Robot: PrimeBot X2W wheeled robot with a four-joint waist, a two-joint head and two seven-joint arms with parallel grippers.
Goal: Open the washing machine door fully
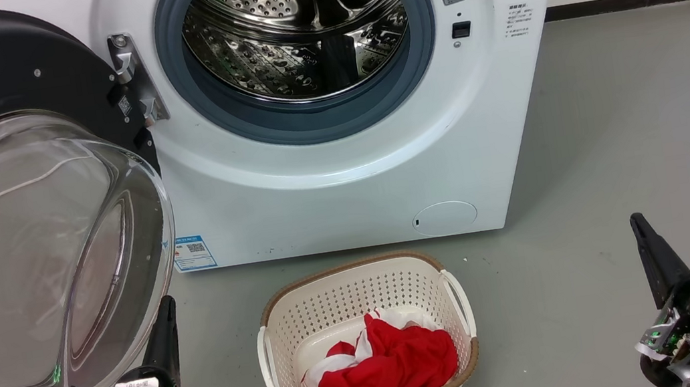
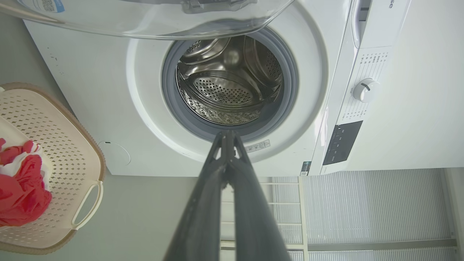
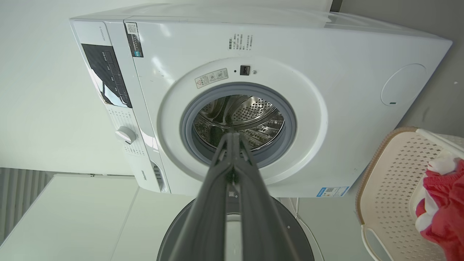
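White and boxy, the washing machine stands at the top of the head view with its steel drum showing. The washing machine door hangs out to the left of the drum mouth, held by the metal hinge. Its glass bowl bulges toward the camera. The left gripper points up just beside the bottom right edge of the glass; I cannot tell if it touches. The right gripper is far off on the other side, past the basket with the red cloth.

In the left wrist view, the two fingers are pressed together at the tips and pinch nothing. They point at the drum mouth, and the door's glass runs along the top edge.

In the right wrist view, that gripper's fingers are pressed together too, with nothing between them. The door's dark rim peeks out behind them at the bottom.

The door turns about the hinge, which runs up and down. It looks swung very wide, so I think the job is done or nearly so. Any last push must go away from the drum mouth, and the left arm is much nearer.
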